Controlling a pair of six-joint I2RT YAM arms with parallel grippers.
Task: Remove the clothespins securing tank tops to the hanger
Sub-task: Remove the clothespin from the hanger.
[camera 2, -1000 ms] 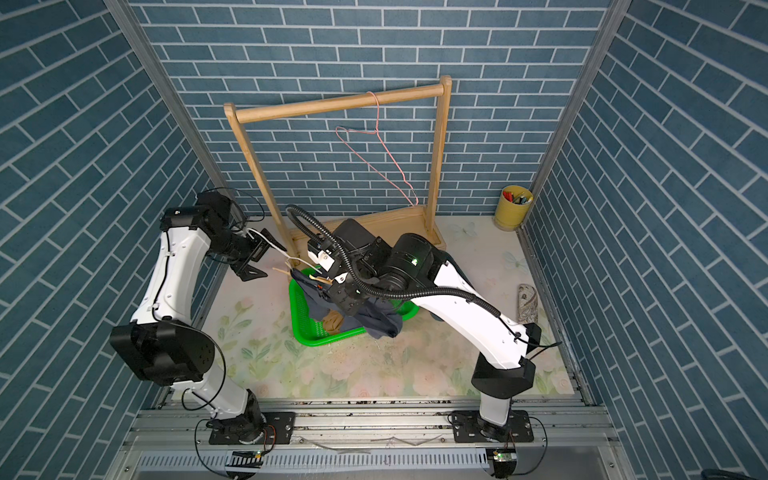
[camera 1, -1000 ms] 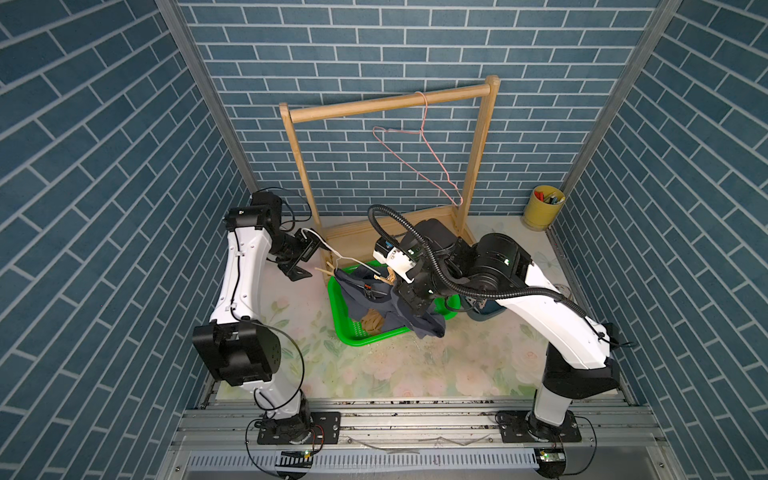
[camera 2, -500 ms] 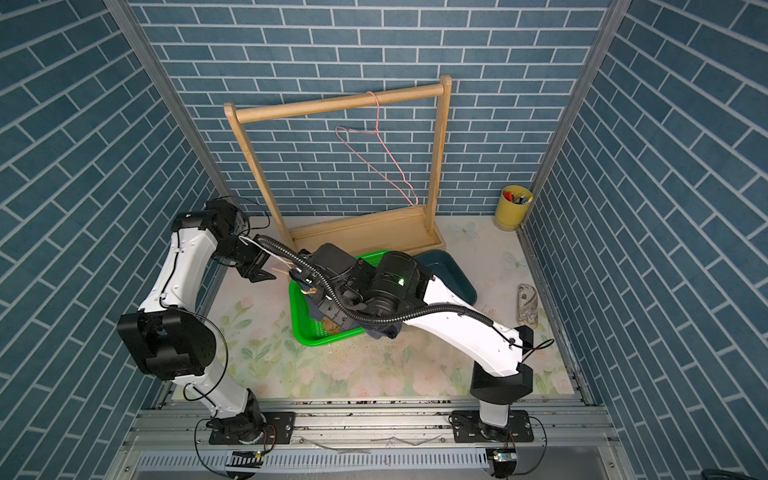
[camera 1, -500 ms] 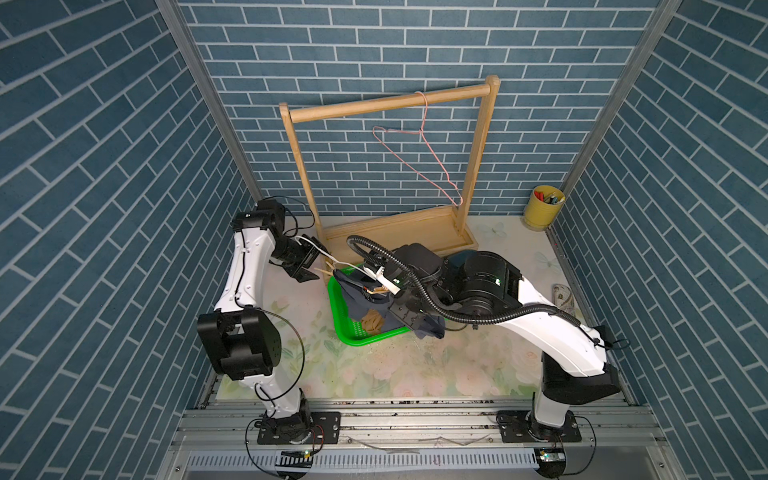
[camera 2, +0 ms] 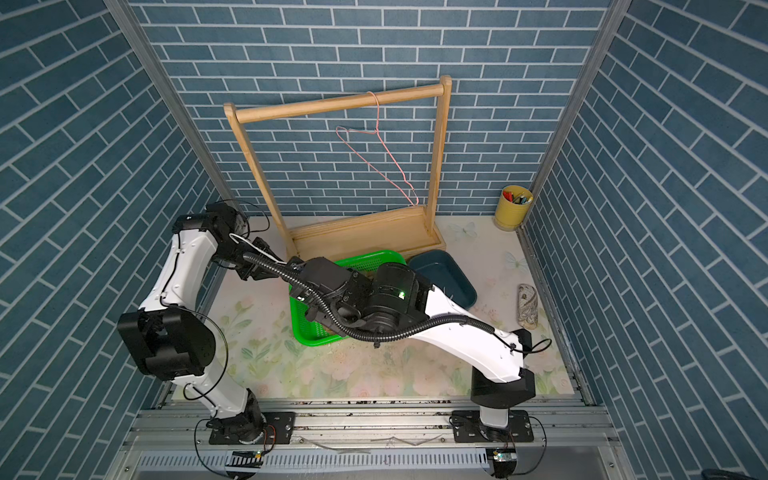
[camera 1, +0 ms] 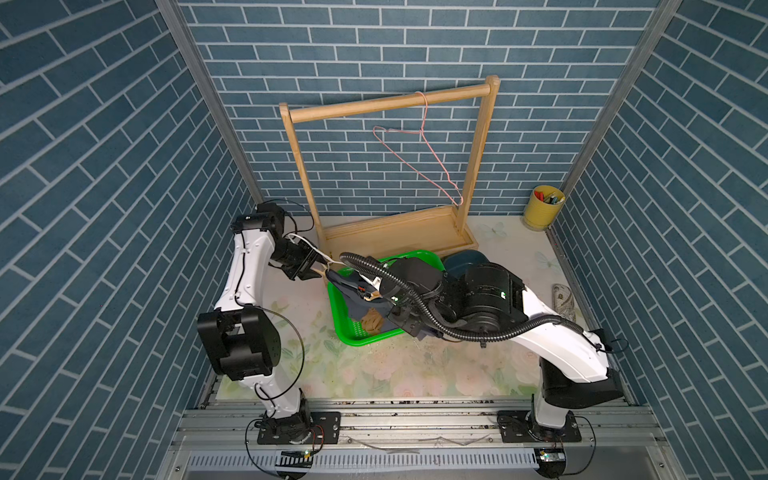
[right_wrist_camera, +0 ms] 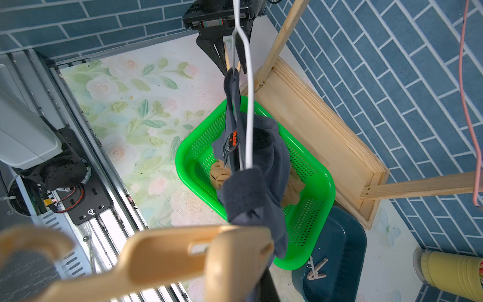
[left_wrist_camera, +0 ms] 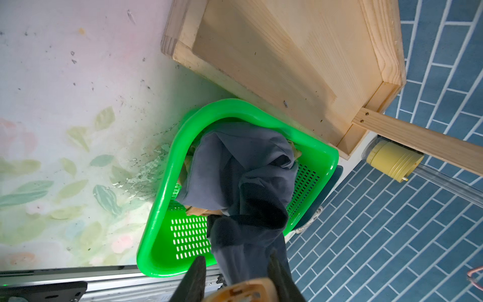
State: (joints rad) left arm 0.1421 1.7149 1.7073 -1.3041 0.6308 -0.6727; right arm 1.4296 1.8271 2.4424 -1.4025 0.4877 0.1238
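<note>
Right wrist, perforated plastic basket (right_wrist_camera: 300, 162), wire hanger (right_wrist_camera: 250, 104)

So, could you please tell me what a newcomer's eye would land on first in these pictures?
The bright green basket sits at the centre, with a dark grey-blue tank top trailing into it from a white hanger held above. Behind it stands a wooden rack against the back wall, a bare pink hanger dangling from its bar.

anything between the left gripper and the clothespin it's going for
Nothing visible. In the right wrist view the left gripper straddles the clothespin at the strap of the dark tank top; the white hanger runs alongside.
</note>
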